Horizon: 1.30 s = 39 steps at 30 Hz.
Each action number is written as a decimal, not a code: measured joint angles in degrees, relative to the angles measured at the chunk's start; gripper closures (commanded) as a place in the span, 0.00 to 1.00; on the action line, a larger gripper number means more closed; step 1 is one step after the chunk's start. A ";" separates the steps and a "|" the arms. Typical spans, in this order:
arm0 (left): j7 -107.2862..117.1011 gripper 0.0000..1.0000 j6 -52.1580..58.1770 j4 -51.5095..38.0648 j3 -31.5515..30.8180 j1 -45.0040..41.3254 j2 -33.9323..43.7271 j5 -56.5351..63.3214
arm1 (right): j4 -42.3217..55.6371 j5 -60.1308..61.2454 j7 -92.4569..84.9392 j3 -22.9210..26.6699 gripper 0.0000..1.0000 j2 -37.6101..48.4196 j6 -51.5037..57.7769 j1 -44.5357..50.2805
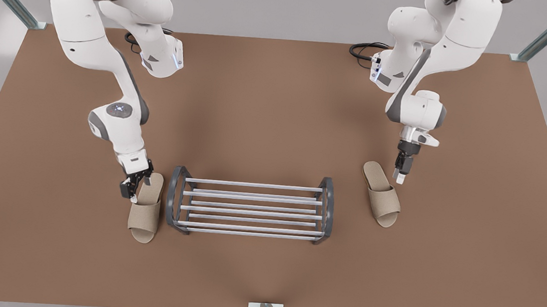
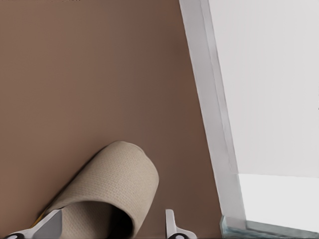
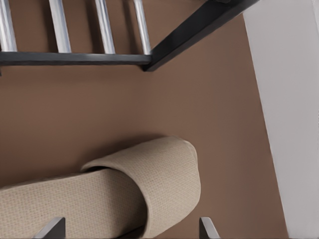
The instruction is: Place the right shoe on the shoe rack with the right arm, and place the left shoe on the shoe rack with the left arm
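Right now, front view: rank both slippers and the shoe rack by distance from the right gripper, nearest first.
Right gripper is open, on the front view's left.
1. Near slipper, directly at the gripper.
2. Shoe rack, table centre.
3. Far slipper, on the front view's right, by the open left gripper.

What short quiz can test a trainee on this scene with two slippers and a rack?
1. True or false: the slipper at the front view's left lies on the rack.
2. Which gripper is nearer the rack? A) right gripper B) left gripper
3. Fill in: the other slipper lies on the ____.
Key: 1 false; 2 A; 3 table.
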<state>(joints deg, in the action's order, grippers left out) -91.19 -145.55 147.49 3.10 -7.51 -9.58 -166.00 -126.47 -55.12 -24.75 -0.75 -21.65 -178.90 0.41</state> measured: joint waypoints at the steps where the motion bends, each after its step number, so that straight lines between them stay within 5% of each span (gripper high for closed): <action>1: -1.76 0.00 0.16 0.00 -0.26 0.15 -0.32 0.00 | 0.86 -0.95 -0.54 0.93 0.00 -0.82 -0.15 0.99; 21: 1.75 0.00 -1.94 -2.75 -5.40 1.23 -3.59 0.00 | 15.78 -6.33 -3.09 2.22 0.03 -15.13 2.05 0.36; 22: 2.66 0.00 -1.93 -3.57 -6.59 2.50 -4.27 0.00 | 16.68 -6.31 -3.01 2.67 0.06 -15.78 1.61 0.37; 26: 5.85 0.00 -1.92 -5.35 -8.49 4.46 -5.36 0.00 | 18.13 -6.19 -2.68 3.32 0.48 -16.57 0.17 0.25; 29: 7.83 0.00 -1.94 -6.72 -8.59 4.58 -6.70 0.00 | 19.02 -6.15 -2.45 3.38 0.57 -16.82 -0.46 0.23; 34: 10.44 0.00 -1.98 -8.96 -8.55 5.33 -8.74 0.00 | 22.78 -5.46 -2.19 3.35 0.57 -16.50 -0.85 0.70; 36: 11.29 0.00 -2.00 -9.74 -8.54 5.75 -9.10 0.00 | 24.90 -4.50 -2.12 3.33 0.75 -16.46 -0.86 0.72; 39: 12.40 0.00 -2.02 -10.57 -8.55 5.99 -9.43 0.00 | 26.43 -3.42 -1.96 3.31 0.79 -13.68 -0.80 0.15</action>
<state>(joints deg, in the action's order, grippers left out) -78.79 -147.57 136.93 -5.45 -1.51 -19.01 -166.00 -100.04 -58.54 -26.71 2.56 -35.32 -179.70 0.56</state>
